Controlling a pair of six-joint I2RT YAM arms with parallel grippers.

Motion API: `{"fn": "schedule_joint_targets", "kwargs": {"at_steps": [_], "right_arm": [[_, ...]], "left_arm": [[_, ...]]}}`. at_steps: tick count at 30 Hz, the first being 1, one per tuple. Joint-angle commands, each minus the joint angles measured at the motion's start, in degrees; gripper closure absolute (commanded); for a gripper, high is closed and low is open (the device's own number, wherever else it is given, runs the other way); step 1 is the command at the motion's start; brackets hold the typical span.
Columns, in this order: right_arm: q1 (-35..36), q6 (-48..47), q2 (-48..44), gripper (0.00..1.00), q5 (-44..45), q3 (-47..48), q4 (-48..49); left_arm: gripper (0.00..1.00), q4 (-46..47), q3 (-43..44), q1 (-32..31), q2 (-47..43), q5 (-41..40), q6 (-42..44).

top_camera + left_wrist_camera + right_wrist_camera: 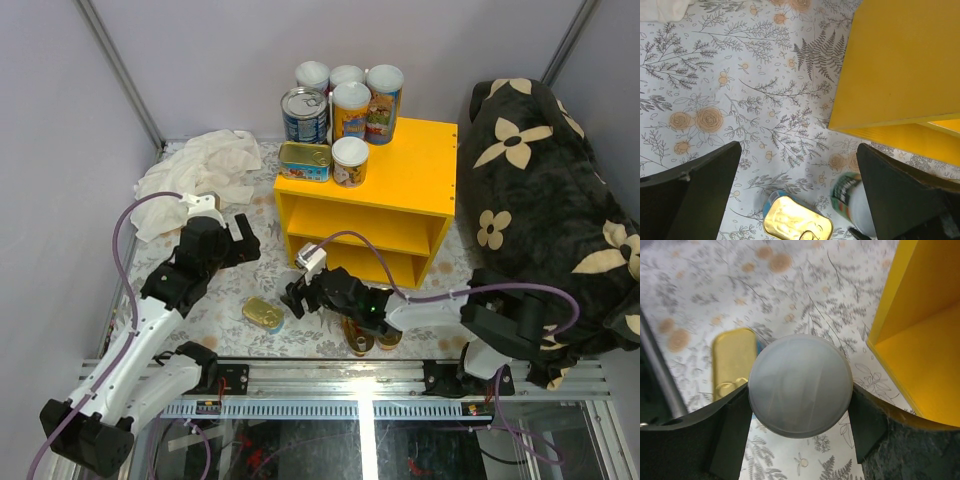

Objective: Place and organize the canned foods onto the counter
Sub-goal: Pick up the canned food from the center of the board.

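Right wrist view shows your right gripper [800, 405] clamped on both sides of the white-lidded can [800, 380], which hangs above the floral floor [805, 285] just beside the yellow counter [920, 340], so please lift it straight up first.

glossy gold tin [797, 225], matt yellow counter [900, 60]

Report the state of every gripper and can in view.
left gripper: open, empty.
right gripper: shut on the white-lidded can.
white-lidded can: gripped, not yet on the yellow counter.
gold fish tin: sealed, flat on the floral floor.
counter-top cans: seven, resting on top.
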Motion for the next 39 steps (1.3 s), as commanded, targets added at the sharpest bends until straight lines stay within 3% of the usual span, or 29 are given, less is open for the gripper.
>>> {"fn": "schedule_joint_targets", "kwargs": {"at_steps": [1, 4, 9, 24, 39], "right_arm": [[2.3, -2.6, -10.2, 0.74, 3.0, -0.2, 4.1], [4.6, -5.3, -13.7, 0.8, 3.5, 0.6, 0.3], [6.8, -6.9, -19.3, 1.0, 3.2, 0.7, -3.0], [8.6, -22.9, -35.2, 1.0, 7.9, 10.9, -21.5], [8.6, -32.9, -40.7, 1.0, 13.3, 21.0, -21.9]], "left_arm": [[0.0, 2.3, 1.6, 0.4, -1.2, -1.5, 0.4], [0.0, 2.5, 1.5, 0.4, -1.1, -1.8, 0.7], [0.0, 2.4, 1.6, 0.4, -1.1, -2.0, 0.6], [0.0, 2.9, 1.0, 0.4, -1.6, -3.4, 1.0], [0.0, 2.8, 1.1, 0.6, -2.0, -3.6, 1.9]]}}
